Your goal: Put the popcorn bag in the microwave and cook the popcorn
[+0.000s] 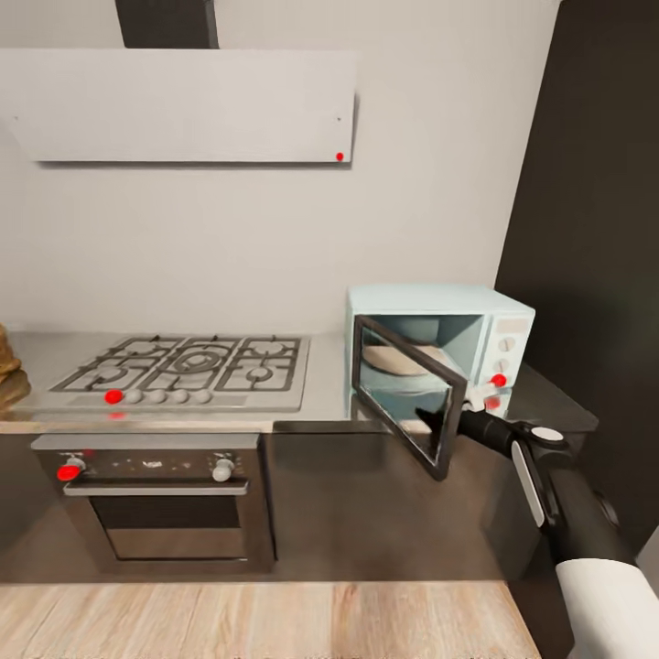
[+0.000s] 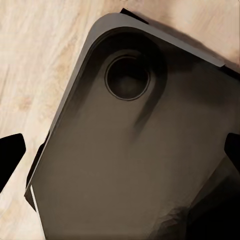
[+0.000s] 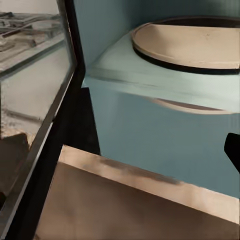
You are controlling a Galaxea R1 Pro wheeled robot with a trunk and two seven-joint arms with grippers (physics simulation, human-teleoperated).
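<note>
We note microwave (image 1: pixel 439 366) door ajar, turntable bare. Right gripper (image 1: pixel 469 414) at door; jaw state undeterminable. We judge door light, hinged; take free edge.

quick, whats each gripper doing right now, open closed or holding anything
Left gripper: open, holding nothing.
Right gripper: cannot be told; it sits at the open microwave beside its door.

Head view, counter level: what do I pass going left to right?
Brown object at the left edge, kind unclear → gas hob → open microwave door → microwave → its knob panel.
</note>
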